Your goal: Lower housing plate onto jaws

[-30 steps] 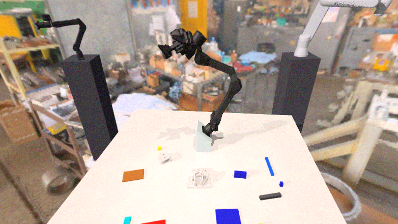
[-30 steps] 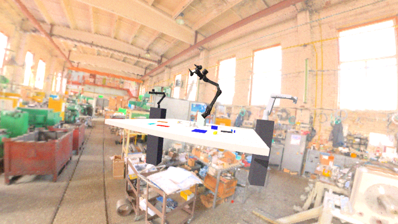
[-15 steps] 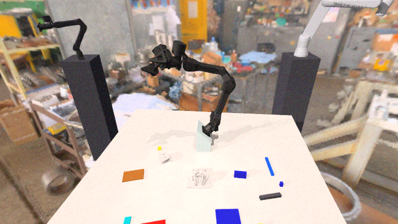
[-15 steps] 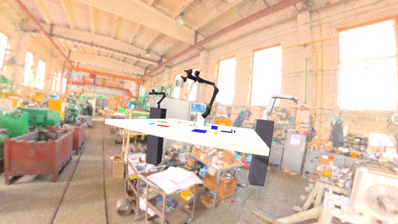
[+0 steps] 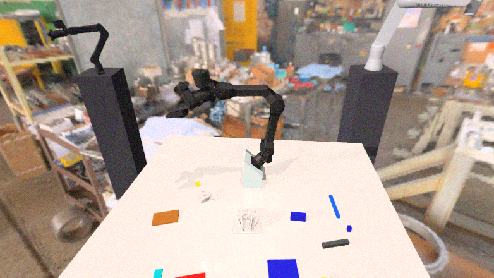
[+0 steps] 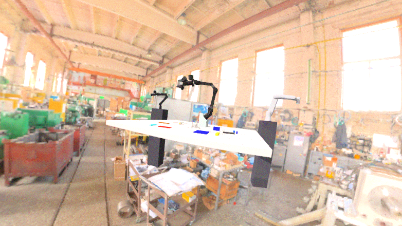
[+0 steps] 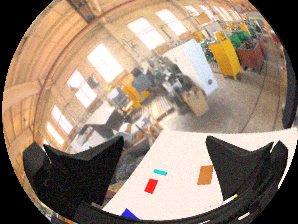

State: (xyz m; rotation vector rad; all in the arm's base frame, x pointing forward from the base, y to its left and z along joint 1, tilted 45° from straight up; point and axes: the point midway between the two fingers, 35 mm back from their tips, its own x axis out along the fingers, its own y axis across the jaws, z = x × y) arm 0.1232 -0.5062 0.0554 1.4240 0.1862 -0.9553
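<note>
My gripper [image 5: 174, 102] [image 6: 178, 83] [image 7: 166, 140] is open and empty, high above the table's far left side. A pale square base [image 5: 237, 230] lies mid-table with two pale jaws standing on it, leaning toward each other at the back. The jaws are white on white, so their pins and stubs cannot be made out. A small off-white part [image 5: 204, 196], seemingly the housing plate, lies on the table behind and left of the base, apart from it. Its tilt is too small to tell. The wrist view shows neither base nor housing plate clearly.
My arm stands on a pale green mount [image 5: 253, 179] behind the base. A yellow cube [image 5: 198, 184] is by the off-white part. An orange plate [image 5: 165, 217] lies left; a blue block [image 5: 297, 217], a blue bar [image 5: 334, 206] and a dark bar [image 5: 335, 243] lie right.
</note>
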